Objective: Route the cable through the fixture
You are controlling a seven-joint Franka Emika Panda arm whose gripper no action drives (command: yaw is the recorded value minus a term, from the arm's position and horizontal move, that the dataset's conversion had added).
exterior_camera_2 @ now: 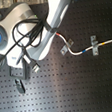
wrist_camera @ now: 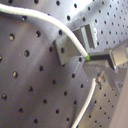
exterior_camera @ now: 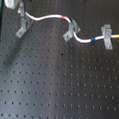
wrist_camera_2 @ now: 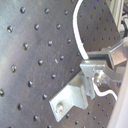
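The white cable runs from my gripper at the first exterior view's upper left, past its red-orange band, through the middle grey clip, past its blue band, through the right clip, and off the first exterior view's right edge. The gripper is shut on the cable just above the left clip. In the first wrist view the cable crosses this clip's forked top beside one finger. I cannot tell whether it is seated in the fork.
The black perforated board carries the clips. In the second exterior view the white arm and its black hoses cover the left clip and the gripper. The other two clips and the cable show to its right.
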